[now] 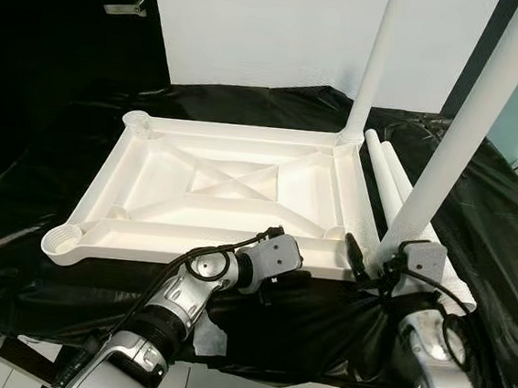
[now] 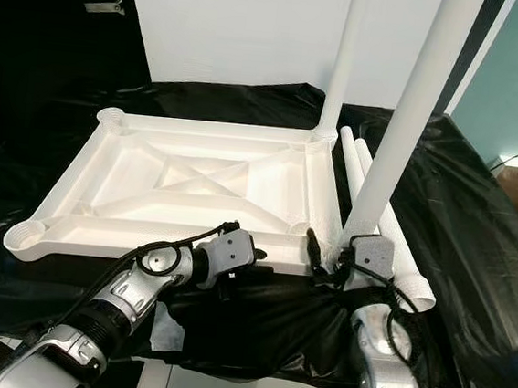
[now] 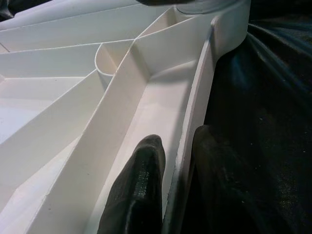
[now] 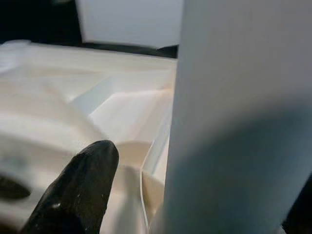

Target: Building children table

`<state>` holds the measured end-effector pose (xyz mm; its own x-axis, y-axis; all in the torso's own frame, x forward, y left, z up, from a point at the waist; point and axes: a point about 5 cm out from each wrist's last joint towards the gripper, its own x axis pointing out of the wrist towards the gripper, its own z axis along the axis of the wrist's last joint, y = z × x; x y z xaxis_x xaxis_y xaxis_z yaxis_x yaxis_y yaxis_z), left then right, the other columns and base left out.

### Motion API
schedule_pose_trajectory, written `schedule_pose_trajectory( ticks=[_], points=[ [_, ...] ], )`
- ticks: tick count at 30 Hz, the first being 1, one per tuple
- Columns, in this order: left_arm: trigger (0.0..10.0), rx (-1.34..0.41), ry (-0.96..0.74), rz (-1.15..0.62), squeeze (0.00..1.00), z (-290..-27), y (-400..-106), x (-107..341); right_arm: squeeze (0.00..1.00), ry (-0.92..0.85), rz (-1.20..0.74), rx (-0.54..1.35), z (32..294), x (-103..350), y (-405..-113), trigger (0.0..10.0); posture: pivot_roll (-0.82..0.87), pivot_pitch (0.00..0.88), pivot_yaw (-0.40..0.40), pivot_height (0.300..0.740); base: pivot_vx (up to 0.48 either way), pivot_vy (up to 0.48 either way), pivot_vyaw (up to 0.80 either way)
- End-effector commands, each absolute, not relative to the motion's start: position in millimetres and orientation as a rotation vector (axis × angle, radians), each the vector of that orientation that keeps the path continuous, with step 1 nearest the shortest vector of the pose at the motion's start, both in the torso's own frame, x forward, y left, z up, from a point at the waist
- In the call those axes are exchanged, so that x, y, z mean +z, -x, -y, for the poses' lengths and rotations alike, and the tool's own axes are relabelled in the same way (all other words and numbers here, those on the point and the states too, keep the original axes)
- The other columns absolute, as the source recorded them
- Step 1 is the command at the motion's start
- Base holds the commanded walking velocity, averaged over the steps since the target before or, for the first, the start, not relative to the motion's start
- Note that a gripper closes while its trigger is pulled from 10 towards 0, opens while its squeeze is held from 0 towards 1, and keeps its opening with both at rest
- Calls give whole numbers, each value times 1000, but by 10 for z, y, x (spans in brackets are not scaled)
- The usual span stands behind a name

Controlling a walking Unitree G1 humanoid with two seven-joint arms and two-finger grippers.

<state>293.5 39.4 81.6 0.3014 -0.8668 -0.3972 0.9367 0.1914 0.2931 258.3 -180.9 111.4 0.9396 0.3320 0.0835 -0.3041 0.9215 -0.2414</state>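
Tabletop [image 1: 223,186] lies upside down on black sheet [image 1: 42,256]; left gripper [image 3: 178,183] pinches its 6 o'clock rim, right gripper [image 1: 374,260] is open beside upright leg [image 1: 457,140] at 4 o'clock corner

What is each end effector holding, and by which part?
Left end effector pinches the tabletop by its near rim; right end effector holds nothing, open beside the near-right leg near its base.
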Motion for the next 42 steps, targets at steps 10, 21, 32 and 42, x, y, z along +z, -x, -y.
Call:
schedule_pose_trajectory(
  ticks=[10,21,32,42],
  points=[
    [10000,-1262,-519,-331,0,-479,-2780,446,0,292,13,614,2103,1224,-2585,8471,-82,22,-13,740,0,0,0],
    [10000,-1256,-523,-325,0,-481,-2799,461,0,357,-35,714,2249,1309,-2680,0,-69,16,-18,740,0,0,0],
    [10000,-1248,-526,-328,0,-509,-2799,459,0,330,-68,758,2302,1316,-2690,0,-62,15,-14,740,0,0,0],
    [10000,-1248,-522,-319,0,-484,-2795,467,0,112,136,374,2015,1270,-2624,0,-60,14,-23,740,0,0,0]
  ],
)
